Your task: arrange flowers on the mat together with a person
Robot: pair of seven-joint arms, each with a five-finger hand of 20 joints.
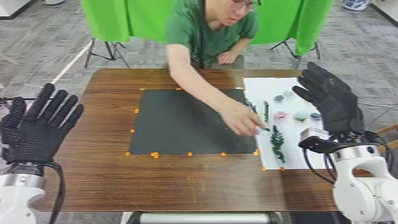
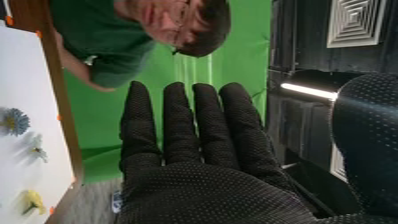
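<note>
In the head view the right hand (image 1: 330, 100) is raised over the right side of the white sheet (image 1: 299, 145), its fingers straight. The right wrist view has this hand (image 2: 209, 190) open and holding nothing. At the far left, my left hand (image 1: 37, 127) is open beside the black mat (image 1: 191, 122). A person's hand (image 1: 240, 119) reaches over the mat's right edge to the green sprigs (image 1: 277, 142) on the sheet; whether it grips one I cannot tell. Small flower heads, among them a pink one (image 1: 281, 115) and a pale green one (image 1: 300, 116), lie on the sheet near my right hand.
Orange tape marks edge the mat and sheet on the brown table (image 1: 169, 182). The person's arm (image 1: 200, 85) crosses the mat from the far side. In the right wrist view a blue flower (image 2: 15, 121) and a yellow one (image 2: 34, 201) lie on the sheet (image 2: 31, 80).
</note>
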